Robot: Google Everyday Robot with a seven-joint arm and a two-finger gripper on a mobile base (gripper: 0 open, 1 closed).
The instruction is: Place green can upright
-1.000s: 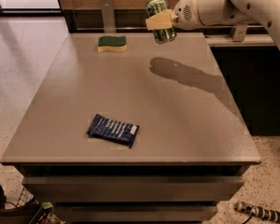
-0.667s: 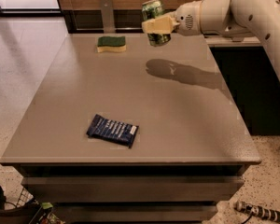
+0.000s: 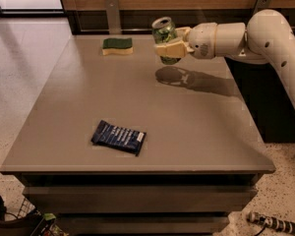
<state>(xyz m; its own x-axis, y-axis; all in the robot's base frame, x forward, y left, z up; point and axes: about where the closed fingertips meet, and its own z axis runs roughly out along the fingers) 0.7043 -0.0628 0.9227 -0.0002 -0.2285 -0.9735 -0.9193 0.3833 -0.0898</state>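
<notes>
The green can (image 3: 164, 36) is held in the air above the far right part of the grey table (image 3: 78, 127), nearly upright, tilted a little, its silver top end showing. My gripper (image 3: 171, 45) comes in from the right on the white arm and is shut on the can's body, with cream fingers (image 3: 168, 48) across its lower half. The can's shadow (image 3: 174, 76) lies on the table below it.
A green-and-yellow sponge (image 3: 117, 45) lies at the far edge, left of the can. A dark blue snack packet (image 3: 118, 136) lies near the front. A grey post (image 3: 111, 14) stands behind the table. A dark counter is to the right.
My gripper has carried the can lower, closer to the table. The sponge and the packet have not moved.
</notes>
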